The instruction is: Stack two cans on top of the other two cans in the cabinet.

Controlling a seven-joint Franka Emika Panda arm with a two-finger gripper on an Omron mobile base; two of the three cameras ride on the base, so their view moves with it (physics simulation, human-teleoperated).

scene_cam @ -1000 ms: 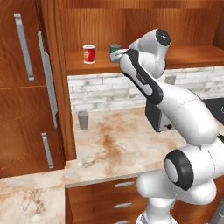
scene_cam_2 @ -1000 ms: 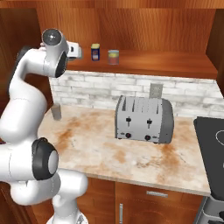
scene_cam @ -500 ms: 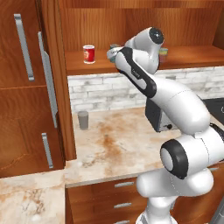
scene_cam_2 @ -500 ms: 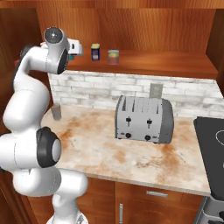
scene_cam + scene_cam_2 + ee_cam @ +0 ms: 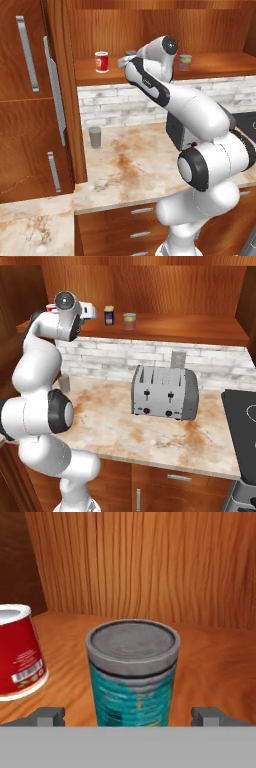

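In the hand view a teal can [image 5: 132, 672] with grey rims stands upright on the cabinet [image 5: 215, 662] shelf. My gripper [image 5: 129, 717] is open, with one fingertip on each side of the can and not touching it. A red can [image 5: 15, 652] with a white band stands just to its left. From the left base view my gripper [image 5: 125, 60] is at the shelf between the red can [image 5: 101, 62] and a pale green-grey can [image 5: 185, 62]. The right base view shows a dark blue can [image 5: 109, 315] with a yellow top beside the pale can [image 5: 129, 321].
A plain grey cup [image 5: 94, 136] stands on the marble counter by the tall wooden doors [image 5: 30, 100]. A silver toaster [image 5: 165, 392] sits mid-counter, with a dark stovetop [image 5: 245, 416] to its right. A brick backsplash runs under the shelf.
The arm has reached further along the shelf, bringing the gripper closer to the teal can. The jaws stayed wide open. No can has moved.
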